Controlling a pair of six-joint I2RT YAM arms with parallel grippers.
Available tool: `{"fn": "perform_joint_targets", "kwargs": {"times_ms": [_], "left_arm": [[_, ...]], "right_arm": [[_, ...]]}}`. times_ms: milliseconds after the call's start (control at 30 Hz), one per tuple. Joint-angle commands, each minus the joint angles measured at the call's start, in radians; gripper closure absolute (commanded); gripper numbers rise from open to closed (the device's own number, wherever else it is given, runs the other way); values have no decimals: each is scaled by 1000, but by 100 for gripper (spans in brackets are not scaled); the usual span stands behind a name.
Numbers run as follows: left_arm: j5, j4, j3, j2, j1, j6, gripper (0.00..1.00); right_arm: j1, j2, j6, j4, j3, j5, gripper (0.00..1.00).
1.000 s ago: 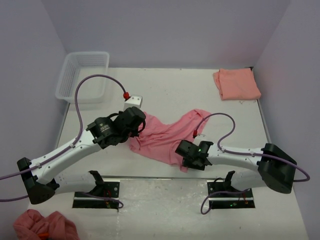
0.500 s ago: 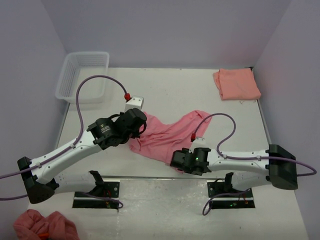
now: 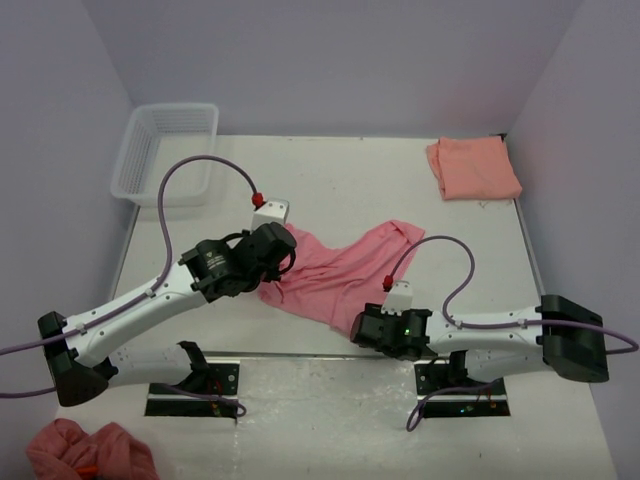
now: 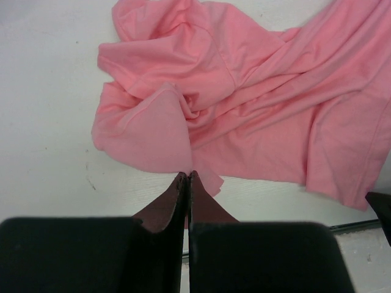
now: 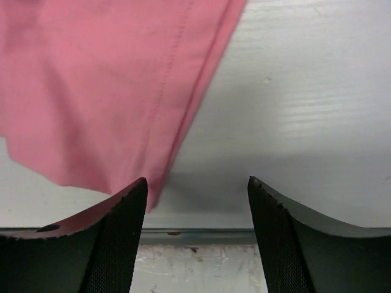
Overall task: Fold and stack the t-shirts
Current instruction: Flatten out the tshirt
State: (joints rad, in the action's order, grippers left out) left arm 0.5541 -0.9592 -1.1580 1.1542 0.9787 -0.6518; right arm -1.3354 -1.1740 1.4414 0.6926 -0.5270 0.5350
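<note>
The rose-pink t-shirt [image 3: 340, 270] lies crumpled at the middle of the table [image 3: 330, 180]. The left gripper [image 4: 185, 177] is pinched closed on the shirt's left edge. The right gripper [image 5: 197, 180] is spread wide at the table's near edge, with the hem corner touching one finger.

We log the pink shirt [image 3: 340, 270] mid-table [image 3: 340, 180], unfolded and crumpled; bunched in ridges at its left end, flatter toward the right, a stitched hem near the front edge; the salmon shirt [image 3: 473, 167] lies folded at the far right corner, well apart.
</note>
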Motion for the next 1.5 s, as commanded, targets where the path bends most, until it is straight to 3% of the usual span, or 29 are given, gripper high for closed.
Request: {"fn": "perform_joint_targets", "kwargs": {"times_ms": [0, 633, 867, 1167, 1467], "left_arm": [[10, 4, 12, 2, 9, -19, 100], [18, -3, 21, -17, 11, -20, 100], [26, -16, 11, -33, 11, -17, 100], [30, -41, -14, -47, 11, -16, 100], [32, -46, -23, -48, 11, -16, 100]], "right_arm": [[-5, -52, -67, -87, -77, 30, 33], [-28, -199, -12, -127, -102, -35, 34], [-28, -279, 106, -1, -148, -32, 46], [-30, -358, 206, 82, -171, -85, 47], [-82, -409, 304, 157, -225, -110, 57]]}}
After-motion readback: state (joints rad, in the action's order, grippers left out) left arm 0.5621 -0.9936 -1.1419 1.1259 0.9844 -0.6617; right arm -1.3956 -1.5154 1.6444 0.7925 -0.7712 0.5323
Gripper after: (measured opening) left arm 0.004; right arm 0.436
